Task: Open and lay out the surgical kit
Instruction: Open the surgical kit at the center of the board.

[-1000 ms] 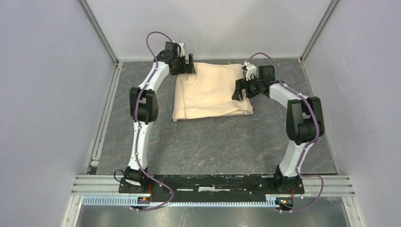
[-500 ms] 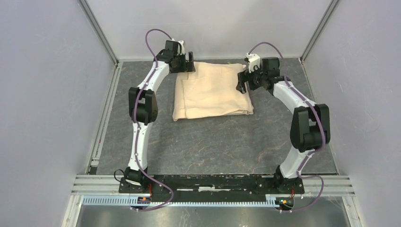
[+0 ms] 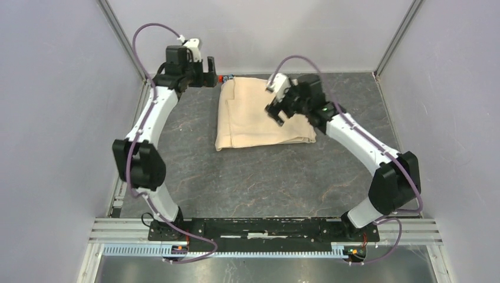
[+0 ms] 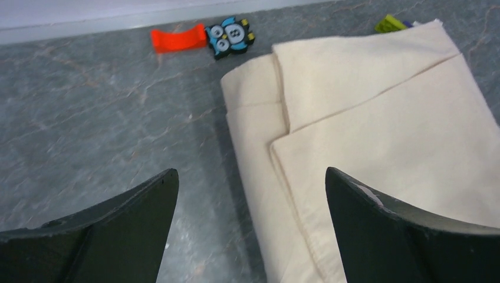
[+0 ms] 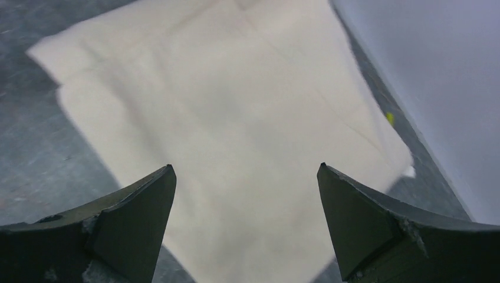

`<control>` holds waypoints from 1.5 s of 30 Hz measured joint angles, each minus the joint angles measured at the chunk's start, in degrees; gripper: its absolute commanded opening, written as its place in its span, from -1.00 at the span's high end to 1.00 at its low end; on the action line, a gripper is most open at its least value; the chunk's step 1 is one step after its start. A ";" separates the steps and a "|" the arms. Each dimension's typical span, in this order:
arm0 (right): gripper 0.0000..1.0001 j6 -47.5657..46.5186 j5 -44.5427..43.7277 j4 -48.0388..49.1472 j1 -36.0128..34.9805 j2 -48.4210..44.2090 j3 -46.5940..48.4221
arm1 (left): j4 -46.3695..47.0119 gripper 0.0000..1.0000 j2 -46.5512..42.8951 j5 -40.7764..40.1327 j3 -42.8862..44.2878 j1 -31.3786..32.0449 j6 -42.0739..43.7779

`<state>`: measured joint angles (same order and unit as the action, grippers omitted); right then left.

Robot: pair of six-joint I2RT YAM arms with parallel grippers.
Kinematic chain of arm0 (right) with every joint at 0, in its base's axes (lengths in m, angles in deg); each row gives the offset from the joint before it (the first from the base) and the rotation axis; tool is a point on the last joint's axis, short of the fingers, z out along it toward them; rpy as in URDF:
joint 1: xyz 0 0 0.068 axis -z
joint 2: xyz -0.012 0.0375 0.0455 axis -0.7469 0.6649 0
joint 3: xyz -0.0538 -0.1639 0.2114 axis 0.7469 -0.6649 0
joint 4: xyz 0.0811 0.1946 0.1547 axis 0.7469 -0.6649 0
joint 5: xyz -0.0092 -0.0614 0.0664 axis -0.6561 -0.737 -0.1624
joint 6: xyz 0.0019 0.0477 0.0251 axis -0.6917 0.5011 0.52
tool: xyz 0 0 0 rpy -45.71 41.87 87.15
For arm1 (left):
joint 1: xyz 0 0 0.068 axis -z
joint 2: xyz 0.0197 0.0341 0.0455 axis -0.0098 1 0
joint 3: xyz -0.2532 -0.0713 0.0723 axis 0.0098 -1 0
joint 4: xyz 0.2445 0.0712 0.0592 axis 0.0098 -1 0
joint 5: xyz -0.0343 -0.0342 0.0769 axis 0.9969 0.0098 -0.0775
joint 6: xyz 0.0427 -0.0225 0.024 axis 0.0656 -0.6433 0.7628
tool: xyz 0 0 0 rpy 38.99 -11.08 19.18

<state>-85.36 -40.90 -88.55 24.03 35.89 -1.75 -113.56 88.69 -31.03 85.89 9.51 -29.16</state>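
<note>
The surgical kit is still a folded beige cloth wrap (image 3: 253, 118) lying flat at the back of the table; its contents are hidden inside. My left gripper (image 3: 207, 72) hangs open just left of the wrap's far-left corner, above bare table. In the left wrist view the left gripper (image 4: 250, 171) straddles the wrap's (image 4: 377, 130) folded left edge from above, touching nothing. My right gripper (image 3: 277, 112) hovers open over the right half of the wrap. Seen from the right wrist, the right gripper (image 5: 246, 166) has the cloth (image 5: 236, 100) below it, with bare table and wall beside the cloth.
A small orange piece (image 4: 177, 38) and a black-and-blue owl-shaped piece (image 4: 231, 36) lie by the back wall, near the wrap's far-left corner. A yellow-green object (image 4: 390, 23) peeks out behind the wrap's far edge. Grey walls enclose the table on three sides.
The left arm has swung out to the left and risen, drawing its gripper back from the wrap's corner. The right gripper has moved left, from the wrap's right edge to over the cloth.
</note>
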 measured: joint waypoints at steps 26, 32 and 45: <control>-0.45 -12.09 -13.35 -7.87 -24.74 20.83 8.04 | -1.42 -1.00 -30.14 7.50 -39.82 -15.78 6.95; -0.12 -12.44 -14.95 -7.30 -24.74 22.03 8.24 | -1.36 -1.00 -30.14 7.87 -40.11 -15.78 7.02; 0.94 -12.17 -15.47 -8.02 -24.68 22.95 10.32 | -1.20 -1.00 -30.14 8.02 -40.11 -15.78 8.50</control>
<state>-97.53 -56.37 -96.58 -0.65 58.84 8.56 -114.76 58.55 -23.01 45.78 -6.27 -20.66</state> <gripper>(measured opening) 0.150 0.997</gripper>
